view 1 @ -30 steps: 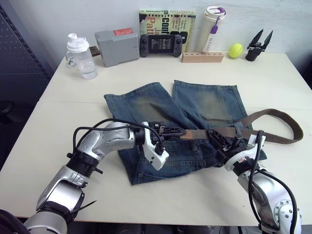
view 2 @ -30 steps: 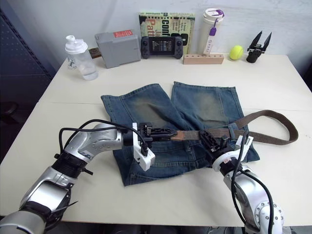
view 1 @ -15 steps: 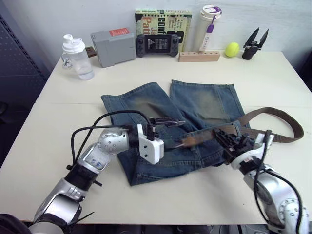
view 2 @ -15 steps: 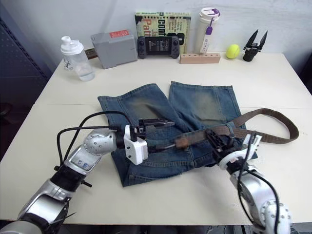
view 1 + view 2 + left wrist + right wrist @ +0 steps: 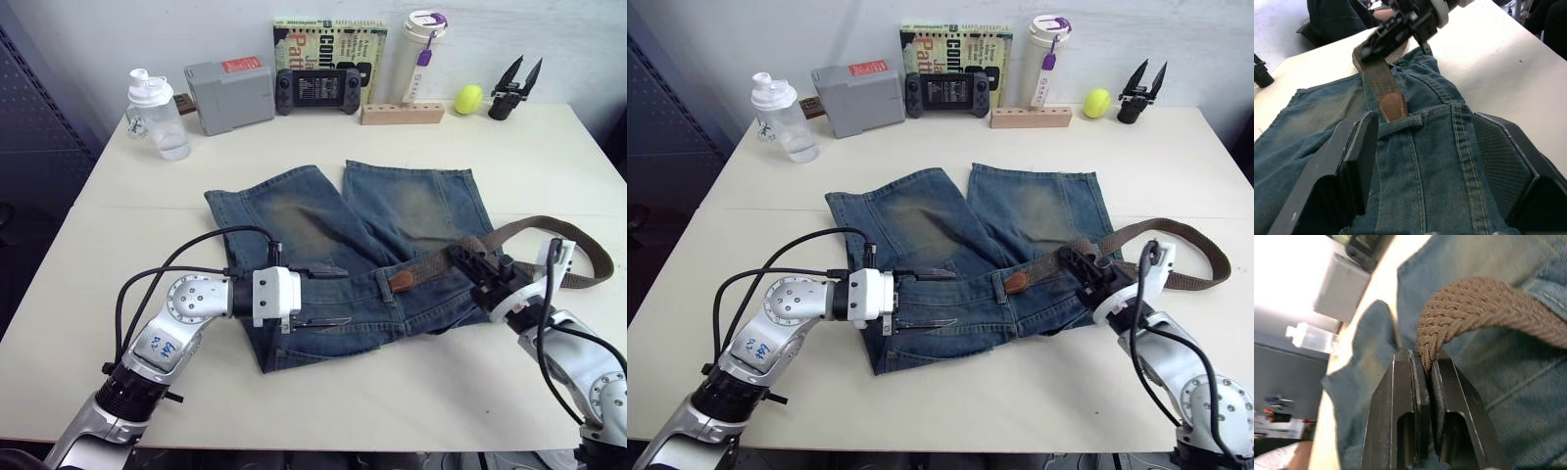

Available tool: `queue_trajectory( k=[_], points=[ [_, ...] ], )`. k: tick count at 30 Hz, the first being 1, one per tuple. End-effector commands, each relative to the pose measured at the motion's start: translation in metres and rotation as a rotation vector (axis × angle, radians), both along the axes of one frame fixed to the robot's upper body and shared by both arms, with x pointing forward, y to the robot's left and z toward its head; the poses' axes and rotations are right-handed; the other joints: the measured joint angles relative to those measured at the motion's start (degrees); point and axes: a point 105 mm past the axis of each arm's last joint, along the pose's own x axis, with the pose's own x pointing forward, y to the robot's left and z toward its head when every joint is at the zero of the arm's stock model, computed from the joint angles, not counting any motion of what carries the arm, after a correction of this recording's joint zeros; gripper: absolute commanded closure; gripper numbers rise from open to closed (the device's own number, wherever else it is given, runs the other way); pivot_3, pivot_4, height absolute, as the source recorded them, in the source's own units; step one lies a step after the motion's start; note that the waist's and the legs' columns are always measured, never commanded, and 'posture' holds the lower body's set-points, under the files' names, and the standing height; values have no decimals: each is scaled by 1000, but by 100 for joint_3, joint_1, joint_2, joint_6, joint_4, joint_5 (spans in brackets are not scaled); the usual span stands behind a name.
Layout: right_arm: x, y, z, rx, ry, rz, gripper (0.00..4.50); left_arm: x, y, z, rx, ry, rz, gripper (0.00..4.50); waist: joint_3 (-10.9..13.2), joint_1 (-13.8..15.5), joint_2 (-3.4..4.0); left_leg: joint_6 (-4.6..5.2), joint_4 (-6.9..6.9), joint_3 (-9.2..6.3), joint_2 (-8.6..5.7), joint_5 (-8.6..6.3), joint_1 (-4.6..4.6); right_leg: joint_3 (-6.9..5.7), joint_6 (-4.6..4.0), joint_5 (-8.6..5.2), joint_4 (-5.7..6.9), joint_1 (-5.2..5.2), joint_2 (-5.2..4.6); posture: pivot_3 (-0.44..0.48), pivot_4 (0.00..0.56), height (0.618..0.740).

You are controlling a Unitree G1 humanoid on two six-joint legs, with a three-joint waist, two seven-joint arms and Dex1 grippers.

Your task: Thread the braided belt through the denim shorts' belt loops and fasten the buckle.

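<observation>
The denim shorts (image 5: 323,230) lie flat mid-table, waistband toward me. The braided belt (image 5: 549,227) arcs off the right side of the shorts, and its tan tip (image 5: 402,282) rests on the waistband. In the left wrist view the tip (image 5: 1393,105) ends right at a belt loop (image 5: 1400,125); I cannot tell if it is tucked under. My left gripper (image 5: 338,296) hovers open over the waistband, left of the tip, holding nothing. My right gripper (image 5: 462,258) is shut on the belt (image 5: 1474,303) a short way behind the tip. The buckle is hidden.
Along the table's far edge stand a clear bottle (image 5: 157,113), a grey box (image 5: 233,93), a game console (image 5: 312,90), a book (image 5: 333,39), a white tumbler (image 5: 419,54), a wooden block (image 5: 402,114), a tennis ball (image 5: 469,99) and a black tool (image 5: 509,88).
My left gripper has opened, let go of the belt's tip and drawn back to the left. My right gripper has pulled the belt to the right.
</observation>
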Motion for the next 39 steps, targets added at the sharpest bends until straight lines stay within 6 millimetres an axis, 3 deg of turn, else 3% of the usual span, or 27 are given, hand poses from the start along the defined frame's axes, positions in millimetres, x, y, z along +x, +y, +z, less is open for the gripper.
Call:
queue_trajectory(
  k=[1, 15, 22, 28, 33, 39],
  points=[
    [-2, 5, 7, -28, -46, 19, 4500, -3, -1, 12, -27, -44, 6, 1149, 0, 3, 0, 0, 0, 0, 0, 0, 0, 0, 0, 0, 0, 0, 0, 0, 150, 731],
    [-2, 45, -14, -75, -31, 97, 4500, 9, 0, 2, 61, -151, 35, 1149, 2, -15, 5, -1, -6, 3, 1, 0, 1, 0, 0, 0, -4, -1, 7, 0, 150, 731],
    [2, 21, 12, -199, -238, -58, 4500, 10, 0, -1, 60, -149, 23, 1149, 4, 1, 8, -1, -6, 6, 0, 0, 1, 1, 0, 0, -7, -2, 7, 0, 150, 731],
    [-9, 39, 23, -337, -356, -13, 4500, 10, 1, 0, 49, -147, 25, 1149, 4, -13, 9, -1, -7, 5, 0, 0, 1, 0, 1, 0, -8, -2, 7, 0, 150, 731],
    [-16, 50, 11, -478, -382, 19, 4500, 12, 2, 1, 44, -149, 36, 1149, 4, -9, 9, -1, -7, 5, 0, 0, 1, 0, 1, 0, -7, -2, 8, 0, 150, 731],
    [-21, 65, -12, -502, -337, 45, 4500, 14, 3, 3, 45, -153, 44, 1149, 4, -18, 10, -1, -7, 5, 0, 0, 1, 1, 1, 0, -7, -2, 8, 0, 150, 731]
  ],
)
